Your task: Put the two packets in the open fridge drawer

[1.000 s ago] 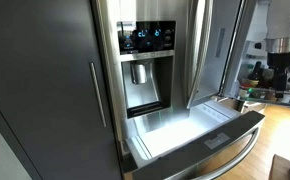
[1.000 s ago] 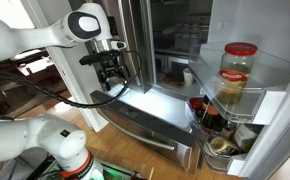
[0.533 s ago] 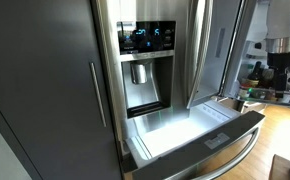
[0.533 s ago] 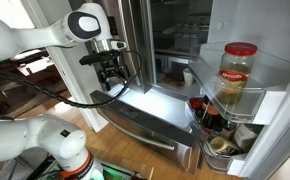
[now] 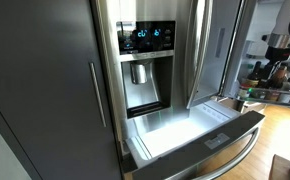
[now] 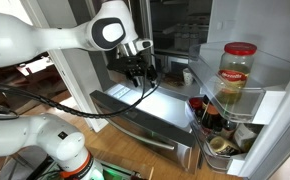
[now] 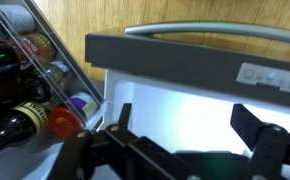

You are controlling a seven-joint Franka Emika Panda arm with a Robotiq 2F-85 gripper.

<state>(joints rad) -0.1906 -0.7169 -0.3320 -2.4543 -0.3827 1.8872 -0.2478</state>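
Steel-fronted fridge drawer (image 5: 175, 128) open above wood floor (image 5: 285, 130), gripper (image 7: 183, 122) spread wide over its white interior

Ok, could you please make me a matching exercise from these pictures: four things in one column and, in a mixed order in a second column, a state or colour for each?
Column one
1. fridge drawer
2. gripper
3. jar
4. dispenser display

Column two
A. lit blue
B. topped in red
C. pulled out, white inside
D. hangs over the drawer, fingers apart

Pairs: 1-C, 2-D, 3-B, 4-A
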